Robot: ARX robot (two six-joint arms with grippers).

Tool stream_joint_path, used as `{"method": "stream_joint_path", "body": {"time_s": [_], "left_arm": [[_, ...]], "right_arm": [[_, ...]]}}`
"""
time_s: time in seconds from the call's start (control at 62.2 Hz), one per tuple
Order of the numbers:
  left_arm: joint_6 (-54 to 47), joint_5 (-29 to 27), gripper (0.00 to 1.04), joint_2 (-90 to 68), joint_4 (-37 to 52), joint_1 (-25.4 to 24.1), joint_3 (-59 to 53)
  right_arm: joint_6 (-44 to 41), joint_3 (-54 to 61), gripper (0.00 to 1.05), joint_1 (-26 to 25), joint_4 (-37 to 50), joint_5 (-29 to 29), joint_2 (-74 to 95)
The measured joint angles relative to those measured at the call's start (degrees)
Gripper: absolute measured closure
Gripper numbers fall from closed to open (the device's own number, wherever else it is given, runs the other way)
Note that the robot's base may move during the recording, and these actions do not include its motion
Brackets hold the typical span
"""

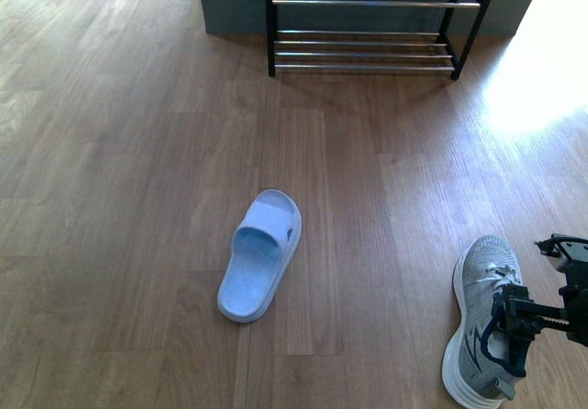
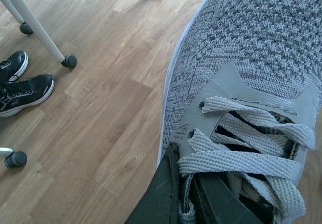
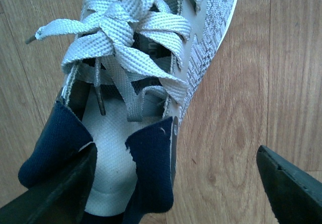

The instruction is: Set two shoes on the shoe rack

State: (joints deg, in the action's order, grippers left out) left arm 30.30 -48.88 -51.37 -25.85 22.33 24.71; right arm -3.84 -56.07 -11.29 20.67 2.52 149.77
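Note:
One grey sneaker (image 2: pixel 251 38) fills the left wrist view, and my left gripper (image 2: pixel 182 186) is shut on the edge of its upper beside the laces; this arm does not show in the front view. Another grey sneaker (image 1: pixel 482 285) lies on the floor at the front right. My right gripper (image 1: pixel 516 328) is open over its heel end. In the right wrist view the navy collar wall (image 3: pixel 151 168) stands between the spread fingers (image 3: pixel 289 183). A pale blue slide (image 1: pixel 260 255) lies mid-floor. The shoe rack (image 1: pixel 367 3) stands at the far wall.
A pair of black sneakers (image 2: pixel 20 90) and white furniture legs on casters (image 2: pixel 37 30) stand on the wood floor well below the left gripper. A grey wall base (image 1: pixel 230 14) runs behind the rack. Sun glare falls on the floor at the right (image 1: pixel 542 87).

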Motion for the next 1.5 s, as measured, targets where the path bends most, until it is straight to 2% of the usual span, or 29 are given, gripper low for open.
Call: {"method": "stream_joint_path", "body": {"time_s": [0.08, 0.37, 0.434, 0.547, 0.788, 0.965, 1.174, 1.351, 1.495], "left_arm": [[0.0, 0.0, 1.03, 0.0, 0.0, 0.0, 0.0], [0.0, 0.0, 1.03, 0.0, 0.0, 0.0, 0.0], [0.0, 0.0, 1.03, 0.0, 0.0, 0.0, 0.0], [0.0, 0.0, 1.03, 0.0, 0.0, 0.0, 0.0], [0.0, 0.0, 1.03, 0.0, 0.0, 0.0, 0.0], [0.0, 0.0, 1.03, 0.0, 0.0, 0.0, 0.0], [0.0, 0.0, 1.03, 0.0, 0.0, 0.0, 0.0], [0.0, 0.0, 1.03, 0.0, 0.0, 0.0, 0.0], [0.0, 0.0, 1.03, 0.0, 0.0, 0.0, 0.0]], "right_arm": [[0.0, 0.1, 0.35, 0.6, 1.8, 0.0, 1.0], [0.4, 0.8, 0.75, 1.5, 4.9, 2.1, 1.3], [0.6, 1.2, 0.89, 1.7, 5.4, 2.3, 1.2], [1.3, 1.8, 1.04, 1.8, 5.9, 2.5, 0.8], [0.3, 5.1, 1.04, 3.4, 6.0, 2.8, -5.0], [-6.9, 10.3, 1.04, 5.0, 4.9, 1.8, -16.6], [-13.9, 18.1, 1.04, 4.8, -1.0, 3.5, -36.9], [-15.6, 24.7, 1.04, 2.8, -7.8, 8.1, -55.0], [-16.3, 28.3, 1.04, -1.3, -17.3, 15.4, -72.6]]}}
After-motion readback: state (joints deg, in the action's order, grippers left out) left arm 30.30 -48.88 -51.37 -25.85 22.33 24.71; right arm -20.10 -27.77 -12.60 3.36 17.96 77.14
